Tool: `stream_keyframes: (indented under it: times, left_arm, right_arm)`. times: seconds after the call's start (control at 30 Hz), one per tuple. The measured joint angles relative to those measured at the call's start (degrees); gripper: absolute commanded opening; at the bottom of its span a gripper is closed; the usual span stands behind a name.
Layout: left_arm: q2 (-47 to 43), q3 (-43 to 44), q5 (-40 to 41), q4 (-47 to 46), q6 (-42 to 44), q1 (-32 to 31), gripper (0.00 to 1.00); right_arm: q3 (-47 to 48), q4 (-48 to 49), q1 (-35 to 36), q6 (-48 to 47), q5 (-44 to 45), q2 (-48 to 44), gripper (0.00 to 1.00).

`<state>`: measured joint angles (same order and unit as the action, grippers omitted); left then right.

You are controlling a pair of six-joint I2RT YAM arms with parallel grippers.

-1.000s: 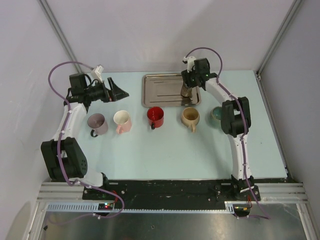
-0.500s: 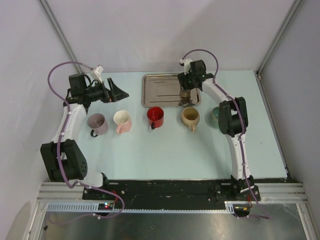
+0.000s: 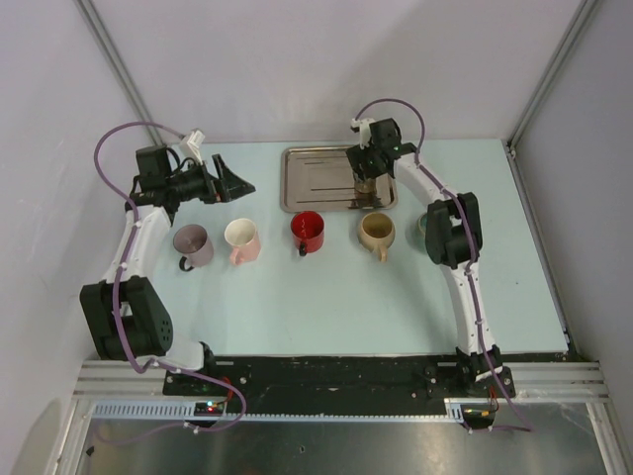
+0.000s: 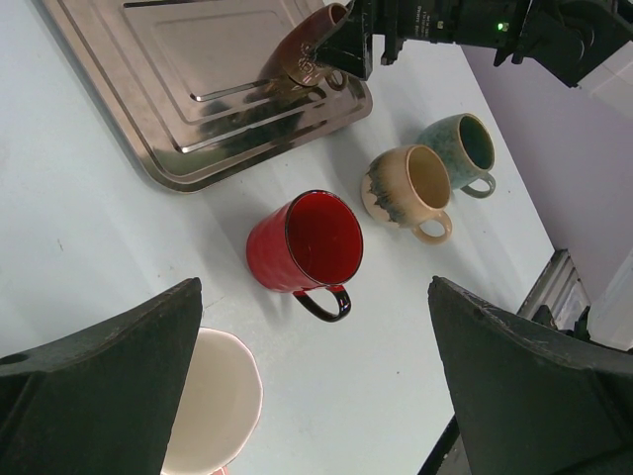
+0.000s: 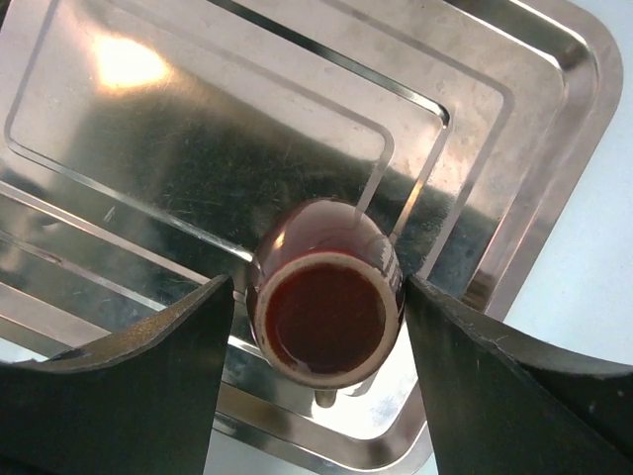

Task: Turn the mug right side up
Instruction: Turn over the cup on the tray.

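We see the right gripper [image 5: 321, 297] closed around the brown mug [image 5: 326, 322], the mug tilted over the steel tray [image 5: 148, 148], the left gripper [image 4: 315, 287] spread wide above the table.

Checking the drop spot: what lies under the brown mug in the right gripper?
The metal tray lies beneath the brown mug, its ridged floor showing around it. The mug hides the patch directly below it.
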<state>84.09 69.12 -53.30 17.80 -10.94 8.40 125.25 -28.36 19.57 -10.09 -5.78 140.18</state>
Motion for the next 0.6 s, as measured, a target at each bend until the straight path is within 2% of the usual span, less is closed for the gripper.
stream_keyframes:
  times: [0.3,0.33,0.43,0.5,0.6]
  left_arm:
    - [0.0,0.0,-0.8,0.0,0.0,0.0,1.0]
    - [0.0,0.0,-0.9,0.0,0.0,0.0,1.0]
    - [0.0,0.0,-1.0,0.0,0.1,0.0,1.0]
    - [0.0,0.0,-1.1,0.0,0.3,0.0,1.0]
    - [0.0,0.0,-1.1,0.0,0.5,0.0,1.0]
  right_arm:
    - [2.3,-3.1,0.5,0.3,1.3,2.0,0.71]
    - [2.3,-3.4,0.5,0.3,1.5,2.1,0.68]
    - [2.8,-3.8,0.6,0.3,1.9,2.5,0.47]
    - [3.0,-3.8,0.7,0.9,1.9,2.6,0.37]
    - [3.0,-3.7,0.4,1.6,1.0,2.6,0.31]
